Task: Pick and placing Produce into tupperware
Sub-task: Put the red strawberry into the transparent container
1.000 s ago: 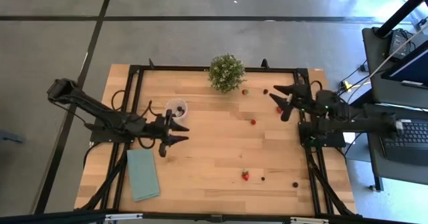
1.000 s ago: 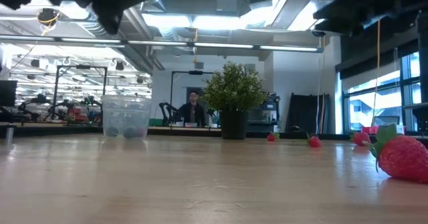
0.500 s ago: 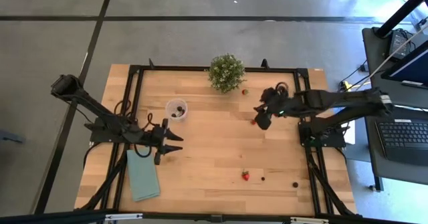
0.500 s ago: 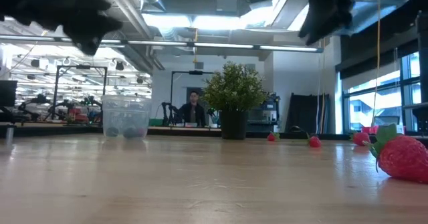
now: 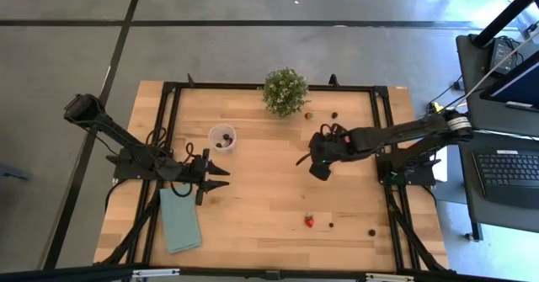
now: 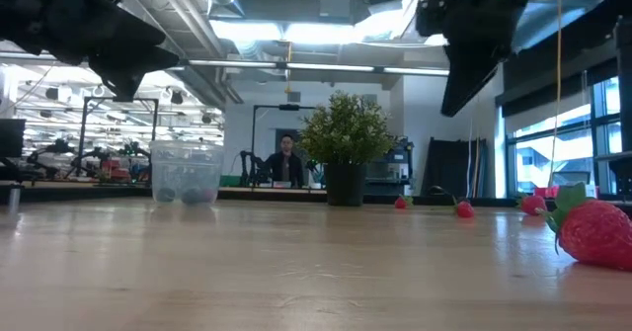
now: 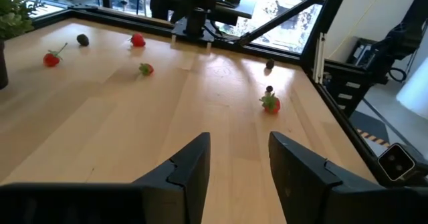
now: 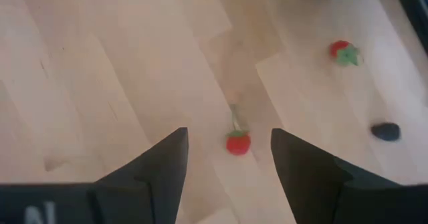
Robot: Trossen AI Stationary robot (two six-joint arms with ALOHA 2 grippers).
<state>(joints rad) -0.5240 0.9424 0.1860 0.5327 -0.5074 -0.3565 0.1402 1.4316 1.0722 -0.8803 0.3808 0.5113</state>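
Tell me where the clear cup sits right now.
In the high view the cup stands on the table's left half, ahead of the left gripper and to the left of the potted plant, with a few dark berries inside.

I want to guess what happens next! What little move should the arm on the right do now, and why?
Probably lower straight down. The right gripper hangs open above a small red fruit lying on the table, which sits between its fingers in the wrist view. Dropping around it would let the fingers close on it.
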